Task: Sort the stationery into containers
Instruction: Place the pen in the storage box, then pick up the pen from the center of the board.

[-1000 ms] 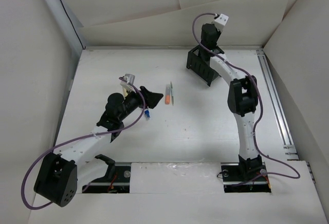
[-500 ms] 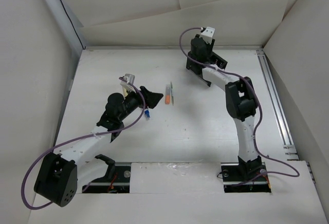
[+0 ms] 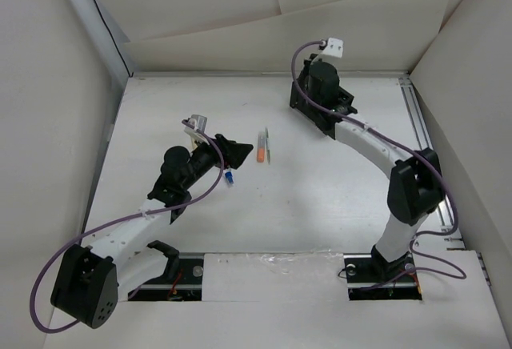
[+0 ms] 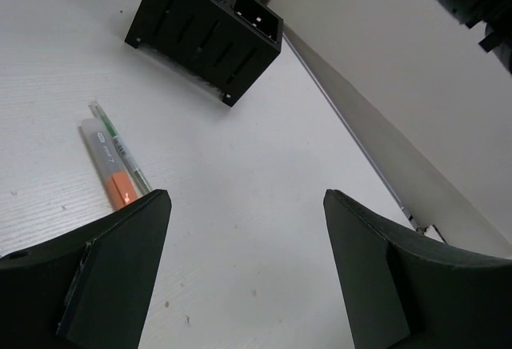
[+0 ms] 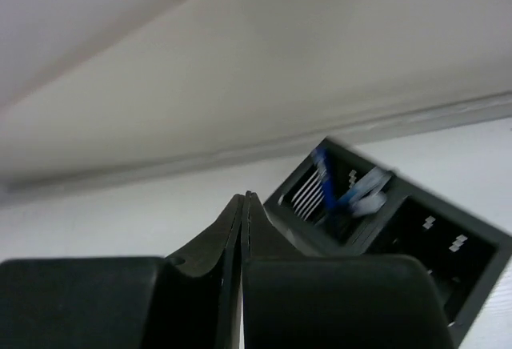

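My right gripper (image 5: 242,198) is clenched shut on nothing, high over the black organiser (image 5: 416,229) at the far side of the table (image 3: 304,197); blue pens (image 5: 322,177) stand in one of its compartments. My left gripper (image 4: 244,205) hangs spread wide and empty above the table, near a grey marker with an orange end (image 4: 108,165), which lies flat with a thin pen (image 4: 120,142) right alongside, both well apart from the organiser. A stubby white-and-blue marker (image 3: 229,178) lies beside my left arm.

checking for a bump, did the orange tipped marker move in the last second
No. The orange-tipped marker lies in the same spot on the table, just as far left of the black organiser as before.
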Robot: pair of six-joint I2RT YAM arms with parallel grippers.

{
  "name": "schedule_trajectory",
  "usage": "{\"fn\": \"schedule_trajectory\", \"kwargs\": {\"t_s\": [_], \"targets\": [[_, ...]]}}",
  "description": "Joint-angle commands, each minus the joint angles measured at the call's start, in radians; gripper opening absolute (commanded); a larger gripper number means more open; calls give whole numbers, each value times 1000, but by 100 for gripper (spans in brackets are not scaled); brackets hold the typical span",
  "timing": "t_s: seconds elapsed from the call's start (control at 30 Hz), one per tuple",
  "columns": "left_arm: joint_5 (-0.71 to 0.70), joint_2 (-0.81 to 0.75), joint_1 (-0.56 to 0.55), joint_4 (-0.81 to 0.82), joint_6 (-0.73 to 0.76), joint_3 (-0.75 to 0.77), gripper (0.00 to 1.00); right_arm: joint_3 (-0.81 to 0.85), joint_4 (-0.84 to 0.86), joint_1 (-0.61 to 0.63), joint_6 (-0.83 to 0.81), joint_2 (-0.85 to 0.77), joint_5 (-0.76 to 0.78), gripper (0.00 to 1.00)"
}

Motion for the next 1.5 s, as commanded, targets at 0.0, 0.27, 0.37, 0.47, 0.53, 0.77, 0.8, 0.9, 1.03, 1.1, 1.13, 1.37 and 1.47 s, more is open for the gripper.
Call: {"fn": "schedule_trajectory", "kwargs": {"t_s": [0.0, 0.27, 0.37, 0.47, 0.53, 0.77, 0.8, 0.9, 1.03, 1.1, 1.13, 1.37, 1.47], "targets": [[5, -23, -3, 52, -4, 14, 74, -68, -144, 46, 104, 42, -264, 0], [5, -23, -3, 52, -4, 5, 74, 53, -377, 150, 105, 243, -245, 21], [5, -23, -3, 52, -4, 5, 74, 76, -402, 151, 140, 298, -254, 27], [5, -33, -3, 52, -4, 5, 74, 85, -413, 151, 160, 344, -266, 27], [5, -33, -3, 52, -4, 5, 74, 96, -431, 151, 160, 373, -266, 29], [5, -33, -3, 52, -4, 5, 74, 128, -440, 151, 181, 423, -257, 29], [5, -33, -3, 52, -4, 5, 74, 140, -453, 151, 181, 438, -248, 29], [5, -33, -3, 52, -4, 5, 74, 194, -479, 151, 181, 472, -248, 29], [5, -33, -3, 52, -4, 5, 74, 263, -519, 141, 181, 513, -239, 30], [5, -33, -3, 52, -4, 5, 74, 277, -539, 132, 181, 524, -239, 30], [5, -33, -3, 52, -4, 5, 74, 292, -539, 132, 181, 524, -239, 31], [5, -42, -3, 52, -4, 5, 74, 392, -632, 112, 172, 579, -260, 33], [5, -42, -3, 52, -4, 5, 74, 392, -641, 112, 172, 579, -269, 31]]}}
